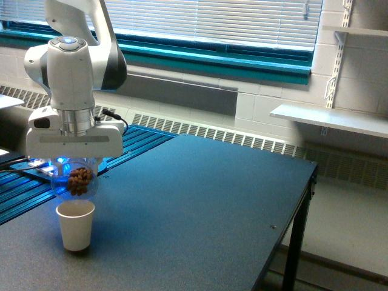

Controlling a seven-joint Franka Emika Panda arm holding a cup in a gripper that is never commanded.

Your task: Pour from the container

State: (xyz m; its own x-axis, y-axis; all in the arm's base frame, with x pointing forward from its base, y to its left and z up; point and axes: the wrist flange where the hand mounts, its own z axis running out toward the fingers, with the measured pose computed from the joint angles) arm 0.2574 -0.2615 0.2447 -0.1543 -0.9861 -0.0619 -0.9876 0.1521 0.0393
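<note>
The container (75, 180), a clear rounded jar, hangs tipped just above the white paper cup (76, 225) at the exterior view's lower left. Brown lumps sit bunched inside the jar, and none are in the air between it and the cup. My gripper (74, 163) is turned level on the white arm and is shut on the container; the fingers are mostly hidden behind the jar and the gripper body. The cup stands upright on the dark table (200, 206), and only the upper part of its inside shows from here.
The table's right edge (303, 200) drops off to the floor. Blue slatted rails (36, 182) run behind the cup on the left. A radiator grille (212, 133), a window with blinds and a wall shelf (330, 118) lie beyond the table.
</note>
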